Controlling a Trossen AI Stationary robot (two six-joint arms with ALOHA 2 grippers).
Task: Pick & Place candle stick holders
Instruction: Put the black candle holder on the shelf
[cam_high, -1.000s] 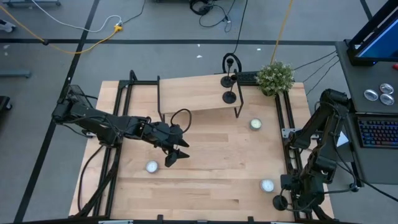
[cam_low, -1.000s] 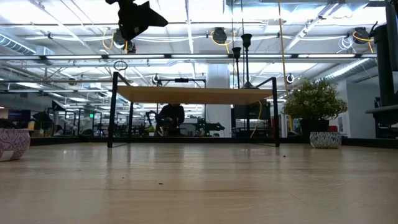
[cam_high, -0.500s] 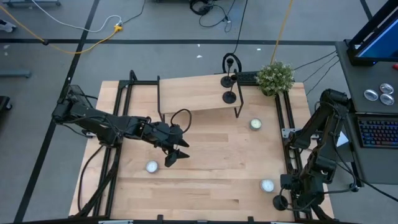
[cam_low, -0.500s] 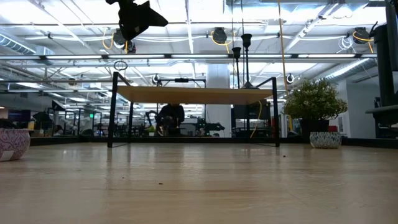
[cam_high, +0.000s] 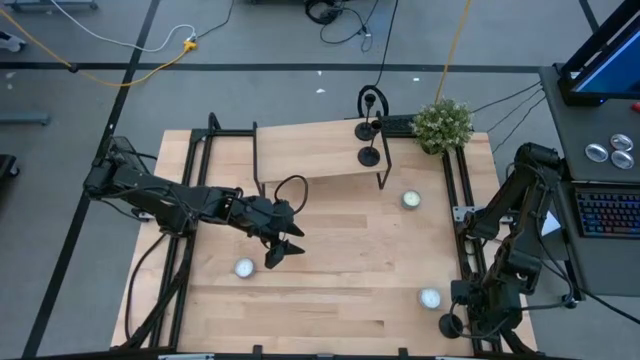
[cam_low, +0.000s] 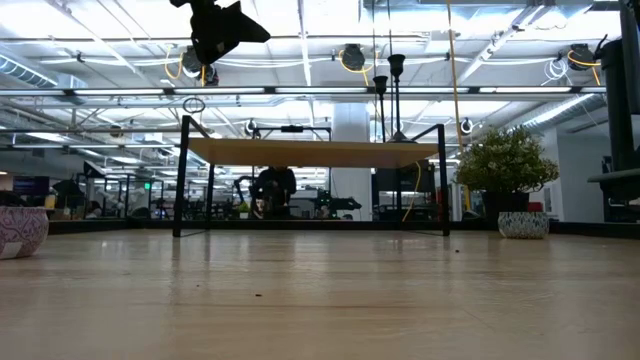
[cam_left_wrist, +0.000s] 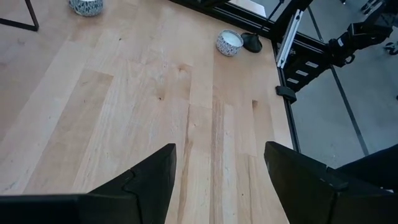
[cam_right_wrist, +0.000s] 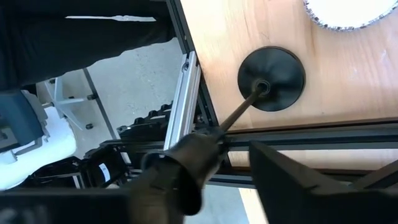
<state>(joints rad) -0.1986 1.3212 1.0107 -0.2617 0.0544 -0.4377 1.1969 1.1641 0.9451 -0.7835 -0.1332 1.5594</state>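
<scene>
Left gripper (cam_high: 284, 243): hovers above the worktop (cam_high: 340, 290) centre, jaws spread open with bare wood between them in its wrist view, holding nothing.
Right gripper (cam_high: 470, 318): folded low at the worktop's 4 o'clock corner; its jaws are part open; whether they are closing cannot be told.
Corner candle stick holder (cam_right_wrist: 271, 79): stands upright at that 4 o'clock corner, disc base on the wood by the frame rail, thin stem rising toward the right wrist camera. It sits directly beneath the right arm's jaws.
Shelf holders (cam_high: 369, 140): two more black holders stand upright at the 3 o'clock end of the raised shelf (cam_high: 300, 158), toward the worktop's 1 o'clock.
Key relation: the corner holder lies well apart from the left arm, at about 4 o'clock from it; the right arm is much nearer, and the stem's vertical axis likely calls for a sideways pinch.
Containers: three white tealights (cam_high: 244, 267) in patterned cups dot the worktop; a potted plant (cam_high: 442, 124) sits at 1 o'clock.
</scene>
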